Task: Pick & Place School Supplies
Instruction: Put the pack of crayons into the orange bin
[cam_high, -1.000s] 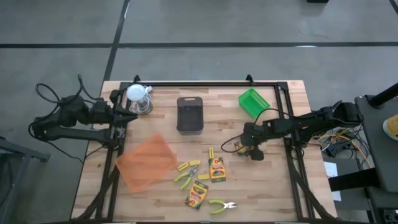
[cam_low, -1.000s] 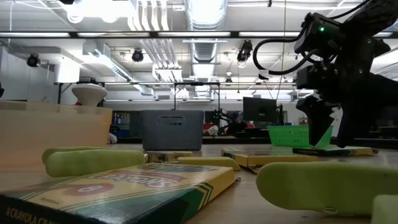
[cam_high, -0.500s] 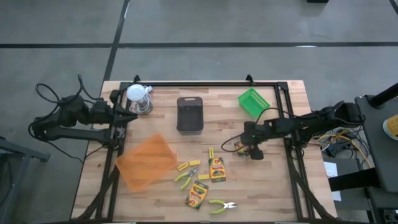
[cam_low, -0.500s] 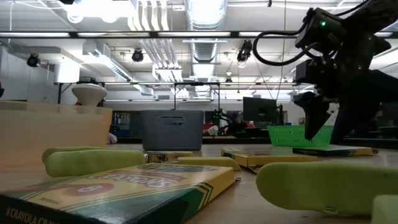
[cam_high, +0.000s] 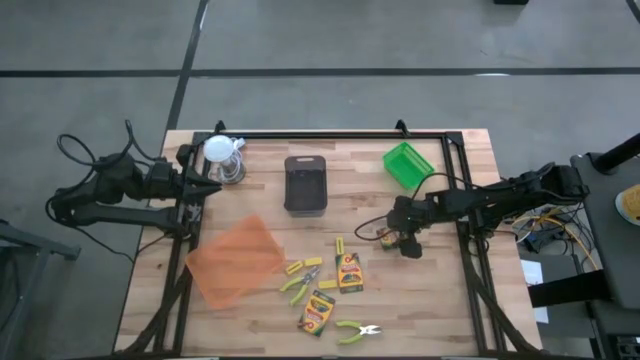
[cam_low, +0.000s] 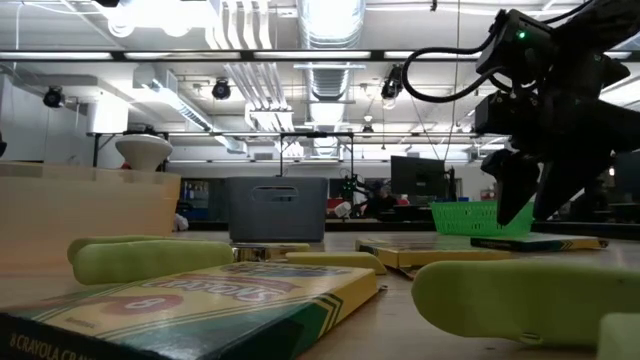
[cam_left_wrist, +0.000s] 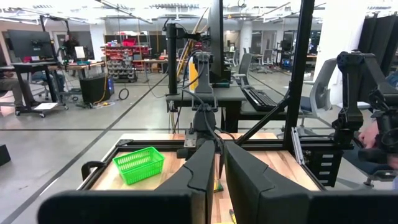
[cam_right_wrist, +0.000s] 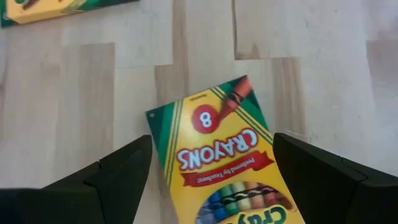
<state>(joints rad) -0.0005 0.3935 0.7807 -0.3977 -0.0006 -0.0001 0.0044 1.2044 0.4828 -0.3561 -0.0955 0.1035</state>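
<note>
A crayon box (cam_right_wrist: 217, 155) lies flat on the wooden table right of centre (cam_high: 384, 238). My right gripper (cam_right_wrist: 211, 146) hangs open just above it, pointing steeply down, one finger on each side of the box without touching; in the low view the gripper (cam_low: 533, 195) stands over the box (cam_low: 535, 242). Two more crayon boxes (cam_high: 349, 272) (cam_high: 317, 312), two lime-handled scissors (cam_high: 300, 285) (cam_high: 355, 330) and four yellow sticks (cam_high: 340, 245) (cam_high: 297, 267) lie near the front middle. My left gripper (cam_high: 205, 188) waits shut and level at the table's left edge (cam_left_wrist: 217, 168).
An orange tray (cam_high: 235, 260) lies at the front left, a black tray (cam_high: 305, 183) at the far middle, a green basket (cam_high: 407, 163) at the far right. A white-topped metal object (cam_high: 222, 158) stands at the far left. A dark frame (cam_high: 330, 136) borders the table.
My right gripper has rolled a little about the line it points along while staying above the crayon box; in the low view both fingers now show side by side. Its gap looks unchanged.
</note>
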